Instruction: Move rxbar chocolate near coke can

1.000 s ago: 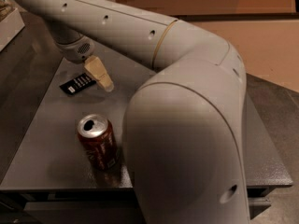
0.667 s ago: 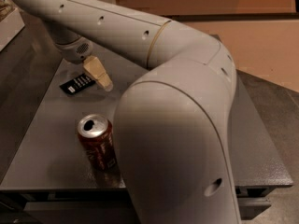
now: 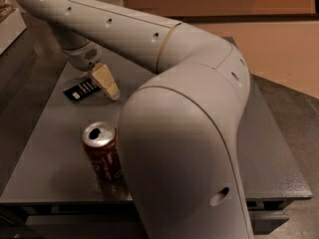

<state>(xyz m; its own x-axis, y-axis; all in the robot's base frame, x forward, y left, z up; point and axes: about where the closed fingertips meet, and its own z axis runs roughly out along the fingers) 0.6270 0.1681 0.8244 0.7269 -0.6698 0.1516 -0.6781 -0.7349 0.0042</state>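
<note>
Near table (image 3: 274,153) left edge, gripper (image 3: 107,83) beside rxbar chocolate (image 3: 79,89), opening unclear, coke can (image 3: 102,151) apart.

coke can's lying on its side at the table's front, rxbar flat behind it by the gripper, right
No: the camera view shows the coke can standing upright, silver top up, not on its side. The rest holds: it is at the front of the table, and the rxbar chocolate lies flat behind it by the gripper.

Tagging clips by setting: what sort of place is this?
Likely a lab or office test area: a grey table bearing a coke can and rxbar chocolate, gripper beside the bar, tan floor behind.
</note>
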